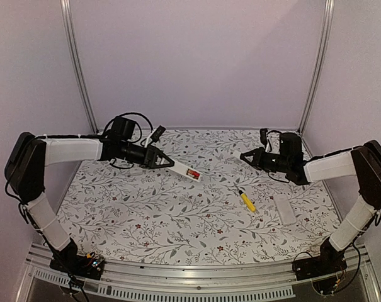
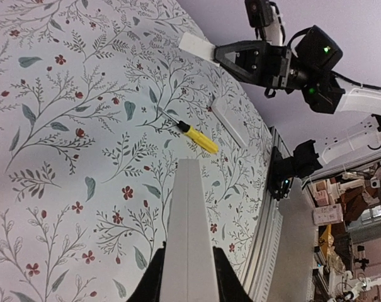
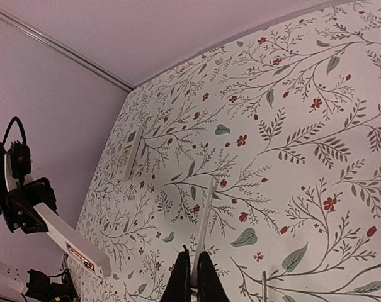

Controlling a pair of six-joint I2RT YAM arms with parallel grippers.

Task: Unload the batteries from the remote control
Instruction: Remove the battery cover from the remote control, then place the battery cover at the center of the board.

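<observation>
The left end effector (image 1: 166,162) is clamping the remote control (image 1: 187,170) by one end and holding it off the table (image 1: 146,214). This is keeping the open bay just beyond its fingers turned upward, with the red-orange batteries (image 1: 193,172) sitting inside. The right end effector (image 1: 245,156) is pinching a thin white panel (image 3: 203,211), probably to keep it clear.
</observation>
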